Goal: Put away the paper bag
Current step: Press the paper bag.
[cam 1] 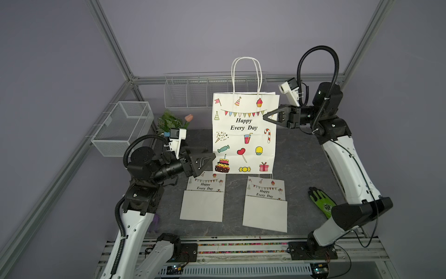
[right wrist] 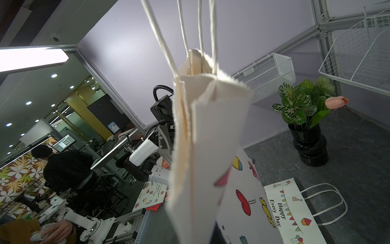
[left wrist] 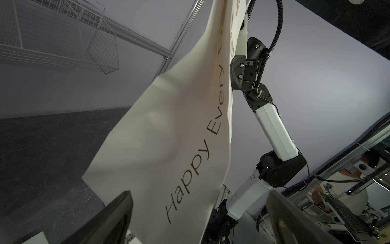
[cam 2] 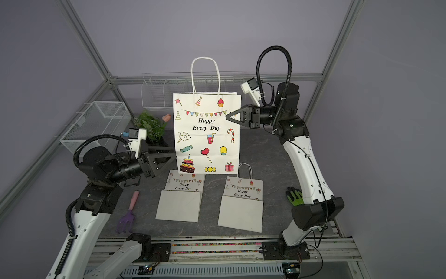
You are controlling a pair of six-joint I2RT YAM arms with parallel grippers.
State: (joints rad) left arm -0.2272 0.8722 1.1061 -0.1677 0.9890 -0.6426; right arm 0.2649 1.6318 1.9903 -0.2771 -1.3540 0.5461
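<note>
The white paper bag, printed "Happy Every Day" with party drawings, stands upright over the middle of the dark table with its twine handles up. My right gripper is shut on the bag's right edge, below the rim. In the right wrist view the bag fills the centre and hides the jaws. My left gripper is open at the bag's lower left edge. In the left wrist view its two dark fingers straddle the bag's side without touching it.
Two folded bags lie flat in front. A mesh basket hangs at the left and a wire rack on the back frame. A plant in a black vase, a green glove and a purple rake are nearby.
</note>
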